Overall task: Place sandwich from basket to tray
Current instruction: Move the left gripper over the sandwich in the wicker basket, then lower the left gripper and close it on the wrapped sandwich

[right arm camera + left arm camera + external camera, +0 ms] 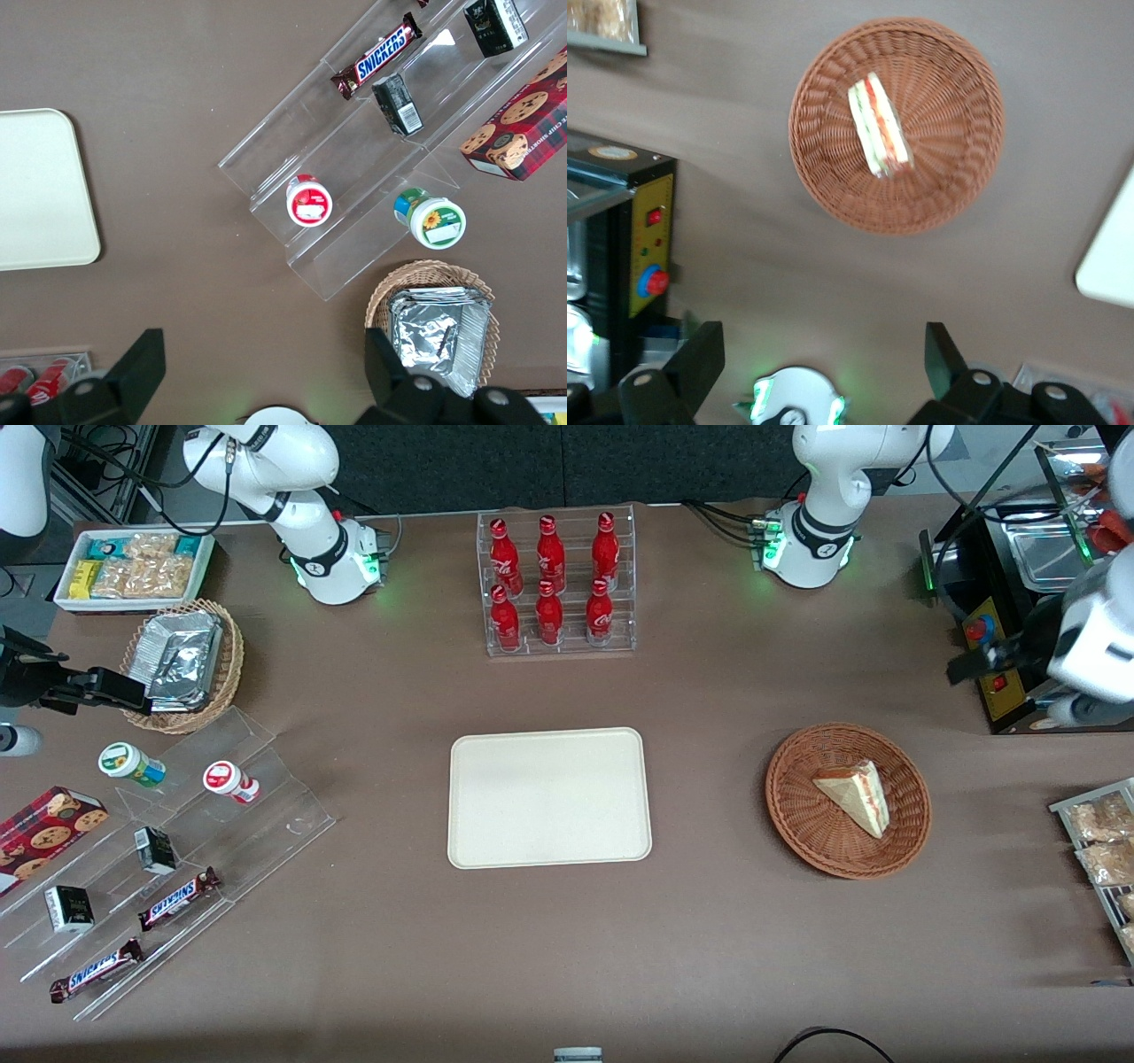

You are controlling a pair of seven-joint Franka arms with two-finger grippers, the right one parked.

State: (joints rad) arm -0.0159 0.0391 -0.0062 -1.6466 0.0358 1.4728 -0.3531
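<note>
Reviewing the table, I find the tray bare at its middle and the sandwich lying in the basket, toward the working arm's end. My gripper, fingers spread, hangs well clear above the table; I should descend squarely and pinch the bread faces gently.

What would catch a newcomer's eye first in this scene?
Probably the six red bottles in a clear rack, farther from the camera than the tray. Next, the sandwich lying in the basket, beside the tray toward the working arm's end. The gripper hangs open above the table, short of the basket.
</note>
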